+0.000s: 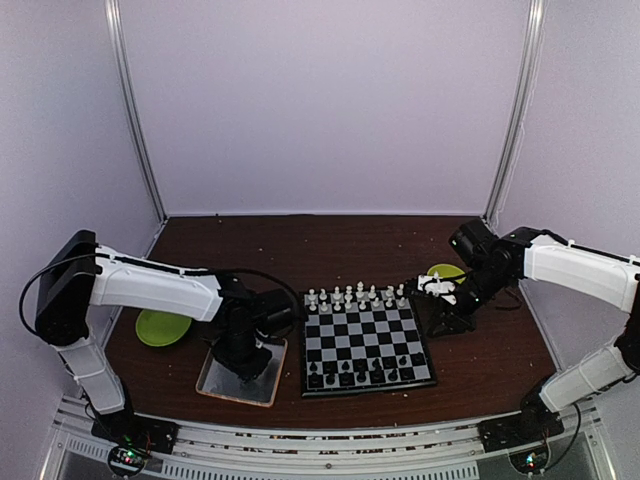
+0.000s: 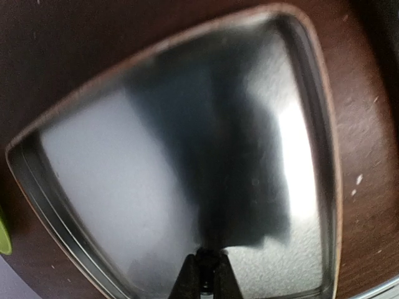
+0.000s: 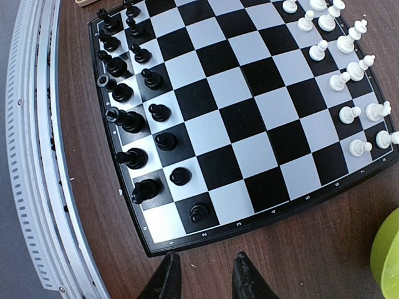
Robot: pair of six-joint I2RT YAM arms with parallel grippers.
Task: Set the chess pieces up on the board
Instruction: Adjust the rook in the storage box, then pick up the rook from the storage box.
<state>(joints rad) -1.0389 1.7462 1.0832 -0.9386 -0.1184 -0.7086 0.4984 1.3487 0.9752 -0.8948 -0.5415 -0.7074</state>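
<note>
Already chess pieces (image 3: 160,112) in rows on board (image 3: 257,76)

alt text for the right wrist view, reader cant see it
A chessboard seen from above, black chess pieces in two rows along its left edge, white chess pieces at its upper right. The right gripper, open and empty, is over the brown table just off the board's bottom edge.

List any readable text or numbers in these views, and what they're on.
"1 2 3 4 5 6 7": printed along the rim of the board, right wrist view.
Letters on the rim beside the black pieces: too small to read.
Other views: none.
</note>
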